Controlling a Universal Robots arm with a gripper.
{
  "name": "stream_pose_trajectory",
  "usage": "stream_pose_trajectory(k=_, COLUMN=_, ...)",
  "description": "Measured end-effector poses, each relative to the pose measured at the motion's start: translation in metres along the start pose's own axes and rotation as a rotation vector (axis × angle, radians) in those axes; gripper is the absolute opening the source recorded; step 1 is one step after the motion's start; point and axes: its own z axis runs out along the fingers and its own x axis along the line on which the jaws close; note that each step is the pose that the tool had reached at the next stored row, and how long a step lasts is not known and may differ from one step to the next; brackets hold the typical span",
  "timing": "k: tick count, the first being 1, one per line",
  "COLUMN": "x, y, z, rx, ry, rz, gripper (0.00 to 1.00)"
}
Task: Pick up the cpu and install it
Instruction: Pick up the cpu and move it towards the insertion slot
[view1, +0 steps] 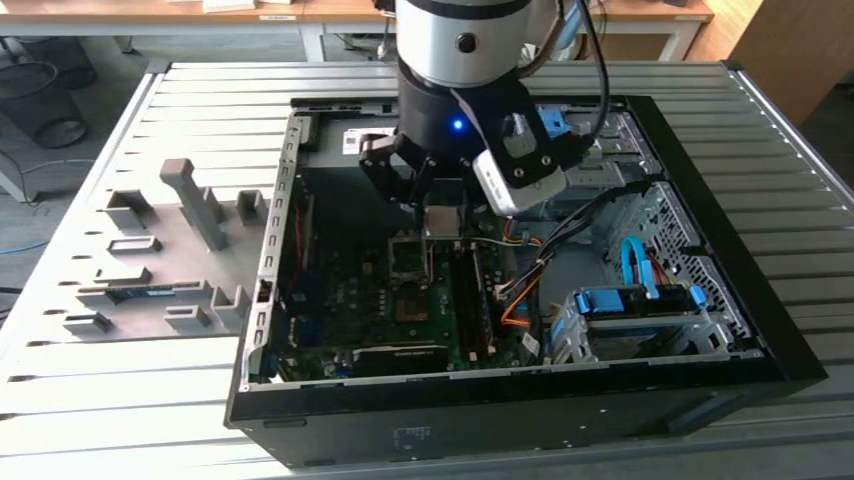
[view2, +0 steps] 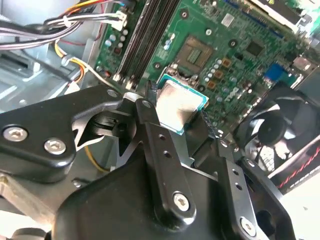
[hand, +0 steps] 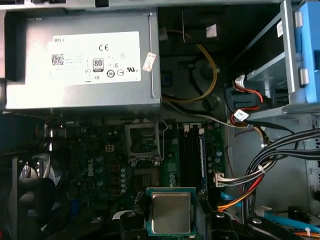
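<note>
Sitting on the slatted metal table (view1: 200, 110): open black PC case (view1: 534, 400), side panel off, innards facing up. Grey parts fixture (view1: 160, 260) lies on the table on the exterior view's left, just beside the case. Arm (view1: 461, 40) comes down into the case from above. Grey power supply box (hand: 30, 90) is mounted along one case wall, next to the green motherboard (hand: 95, 160). Blue drive cage (view1: 641, 310) is in the case corner on the exterior view's right. Black fan (view2: 272, 125) sits at the board's edge. Socket (hand: 142, 142) is on the board beside the memory slots (hand: 192, 150). Gripper (view2: 179, 107) is clamped on the cpu (view2: 180, 105), one black finger (view2: 150, 100) on each opposite edge, silvery face toward the wrist cameras. Cpu is held in the air above the board, near the socket and apart from it, not seated.
</note>
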Motion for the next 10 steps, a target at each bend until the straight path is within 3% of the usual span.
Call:
stream_pose_trajectory(k=7, x=0.0024, y=-0.0044, z=0.012, rx=-0.0002, ry=-0.0002, rz=0.001, gripper=0.47)
stream_pose_trajectory(k=10, x=0.0024, y=-0.0044, z=0.0121, rx=0.0001, ry=0.0, rz=0.001, gripper=0.47)
